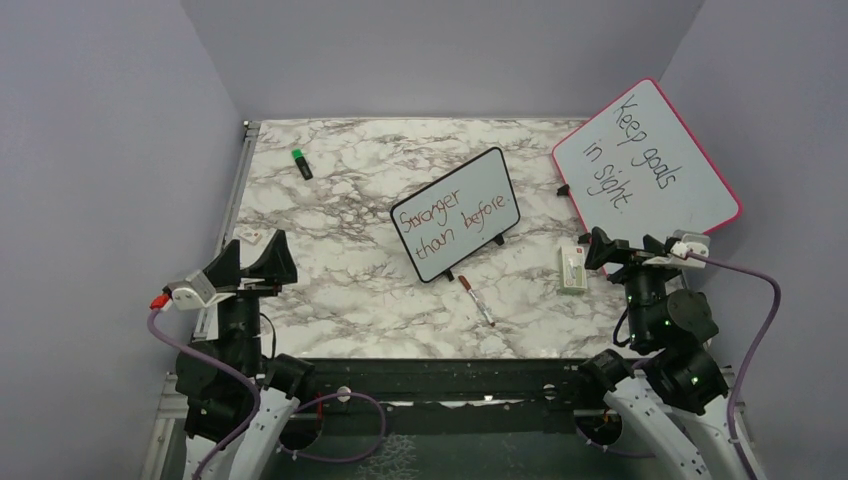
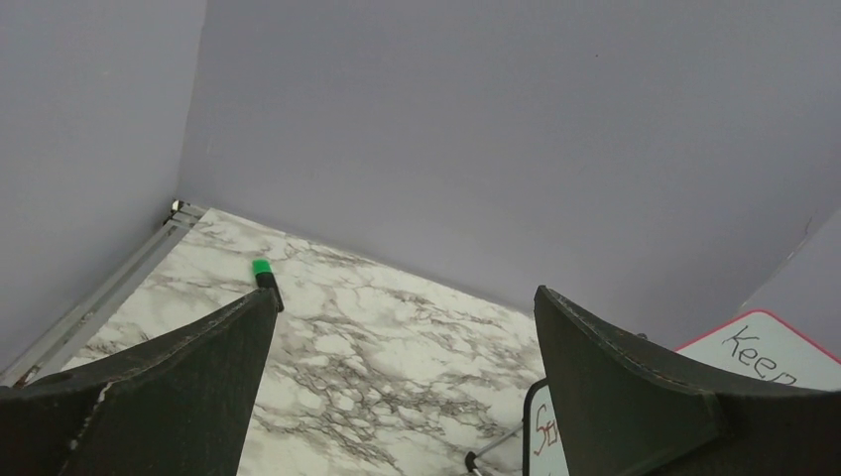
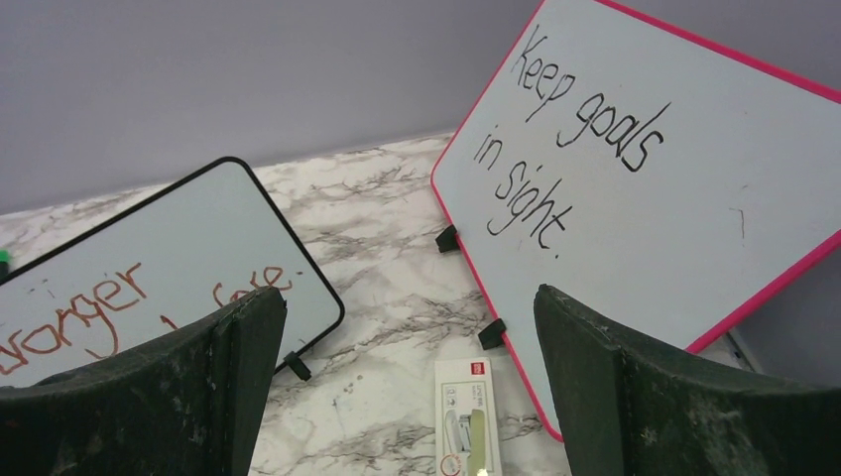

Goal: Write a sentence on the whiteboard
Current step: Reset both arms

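Top view: a marble table with two arms at the near edge. The whiteboard (image 1: 482, 175) stands tilted at mid-table, and the sentence (image 1: 450, 215) on it reads "Stronger than before." in two reddish-brown lines. A marker (image 1: 477, 300) lies flat on the table just in front of the board, apart from both arms. The left gripper (image 1: 252, 262) hovers at the near left, jaws spread wide, holding nothing. The right gripper (image 1: 628, 245) hovers at the near right, also spread and empty, just beside a small box (image 1: 573, 268). A pink board (image 1: 645, 160) with black writing leans at the far right. A green highlighter (image 1: 302, 164) lies at the far left.

Left wrist view: two spread fingers with only the table and wall between them. The highlighter is far off, and a corner of the whiteboard shows at the bottom.

Right wrist view: spread fingers with nothing between them. The whiteboard is to the left, the pink board to the right, and the box below.

Judgement: the writing looks finished and the marker has been set down. The next move likely calls only for both arms to draw back without knocking either board.
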Robot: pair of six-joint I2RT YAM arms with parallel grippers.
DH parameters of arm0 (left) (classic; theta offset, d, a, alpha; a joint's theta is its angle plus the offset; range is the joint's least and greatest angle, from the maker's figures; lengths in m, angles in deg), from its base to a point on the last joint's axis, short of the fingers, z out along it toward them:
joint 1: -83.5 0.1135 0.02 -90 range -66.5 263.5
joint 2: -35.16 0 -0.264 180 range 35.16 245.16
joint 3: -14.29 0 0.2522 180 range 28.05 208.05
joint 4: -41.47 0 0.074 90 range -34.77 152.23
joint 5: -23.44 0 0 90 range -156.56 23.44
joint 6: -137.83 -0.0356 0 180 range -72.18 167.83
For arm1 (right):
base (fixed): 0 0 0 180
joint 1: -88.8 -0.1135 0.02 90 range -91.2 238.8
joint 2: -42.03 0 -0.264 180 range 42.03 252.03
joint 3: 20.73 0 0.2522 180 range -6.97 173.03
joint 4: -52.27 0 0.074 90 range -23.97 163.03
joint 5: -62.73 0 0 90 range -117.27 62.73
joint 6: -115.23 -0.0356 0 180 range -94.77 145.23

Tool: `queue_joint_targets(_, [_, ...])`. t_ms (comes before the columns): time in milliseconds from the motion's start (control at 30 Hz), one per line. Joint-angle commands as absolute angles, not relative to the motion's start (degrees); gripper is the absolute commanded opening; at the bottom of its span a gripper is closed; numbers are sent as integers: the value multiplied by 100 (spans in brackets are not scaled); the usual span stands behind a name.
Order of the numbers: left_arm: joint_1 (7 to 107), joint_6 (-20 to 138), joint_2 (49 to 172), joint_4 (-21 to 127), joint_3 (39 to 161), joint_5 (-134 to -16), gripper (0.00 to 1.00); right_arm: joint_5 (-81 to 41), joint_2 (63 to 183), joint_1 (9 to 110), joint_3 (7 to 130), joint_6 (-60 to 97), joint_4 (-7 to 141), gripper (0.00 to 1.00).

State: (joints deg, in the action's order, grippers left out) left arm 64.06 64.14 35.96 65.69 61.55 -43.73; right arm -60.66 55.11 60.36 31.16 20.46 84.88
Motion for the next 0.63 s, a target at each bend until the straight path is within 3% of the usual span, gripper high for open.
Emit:
queue_joint_targets(0, [6460,6410,3534,6753,6463,-4285,99,-6252,5466,6024,3020,2210,8198,100])
queue_joint_targets(600, [6478,6400,3534,6753,6403,-4283,99,-6182,5487,6022,2966,2301,8088,100])
